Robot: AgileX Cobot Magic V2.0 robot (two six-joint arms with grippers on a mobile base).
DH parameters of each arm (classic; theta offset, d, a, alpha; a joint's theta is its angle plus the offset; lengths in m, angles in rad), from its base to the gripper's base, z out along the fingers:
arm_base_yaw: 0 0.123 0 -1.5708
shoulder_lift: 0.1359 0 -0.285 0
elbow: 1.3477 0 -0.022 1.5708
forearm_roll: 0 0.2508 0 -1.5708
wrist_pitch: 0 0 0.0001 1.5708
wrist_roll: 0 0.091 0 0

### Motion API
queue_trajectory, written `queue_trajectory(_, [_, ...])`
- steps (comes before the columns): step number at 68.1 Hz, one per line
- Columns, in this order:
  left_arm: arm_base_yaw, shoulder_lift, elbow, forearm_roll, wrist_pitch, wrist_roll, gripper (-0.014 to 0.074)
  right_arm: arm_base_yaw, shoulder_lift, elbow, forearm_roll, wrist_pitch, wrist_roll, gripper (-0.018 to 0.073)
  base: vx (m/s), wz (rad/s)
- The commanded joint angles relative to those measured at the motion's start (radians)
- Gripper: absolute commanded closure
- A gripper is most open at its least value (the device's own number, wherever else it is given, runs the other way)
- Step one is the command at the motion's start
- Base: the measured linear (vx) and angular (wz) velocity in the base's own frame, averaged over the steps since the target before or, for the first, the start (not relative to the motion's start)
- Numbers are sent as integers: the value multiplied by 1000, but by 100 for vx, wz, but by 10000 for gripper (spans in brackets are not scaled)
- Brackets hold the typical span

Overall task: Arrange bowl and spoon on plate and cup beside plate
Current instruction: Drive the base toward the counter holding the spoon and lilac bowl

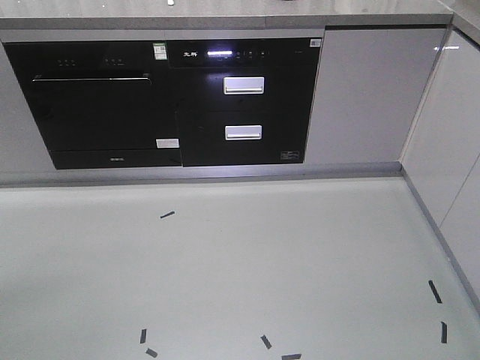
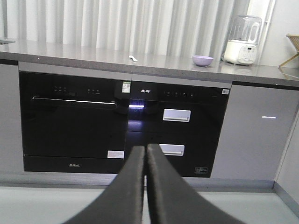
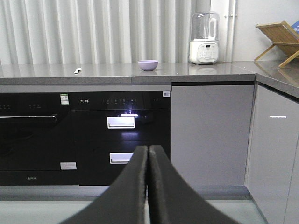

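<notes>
A lavender bowl (image 2: 202,60) stands on the grey countertop (image 2: 93,58), also visible in the right wrist view as the bowl (image 3: 148,65). A small pale spoon (image 2: 133,58) lies on the counter left of it; the right wrist view shows the spoon (image 3: 77,70) too, and the front view shows only a white bit of it (image 1: 170,2) at the top edge. The plate and the cup are out of view. My left gripper (image 2: 145,148) is shut and empty, low and far in front of the cabinets. My right gripper (image 3: 148,148) is likewise shut and empty.
Black built-in appliances (image 1: 169,101) fill the cabinet front under the counter. A white blender-like appliance (image 3: 204,39) stands right of the bowl, and a wooden rack (image 3: 280,39) sits on the right-hand counter. Dark tape marks (image 1: 167,214) dot the pale floor. Curtains hang behind.
</notes>
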Motion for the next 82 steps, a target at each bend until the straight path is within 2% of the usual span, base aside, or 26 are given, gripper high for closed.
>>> queue_trajectory(1, [-8, -14, -18, -7, -75, -8, 603, -7, -7, 10, 0, -71, -7, 570, 12, 6])
queue_trajectory(82, [-8, -14, -18, -7, -75, -8, 603, -7, -7, 10, 0, -73, -7, 570, 15, 1])
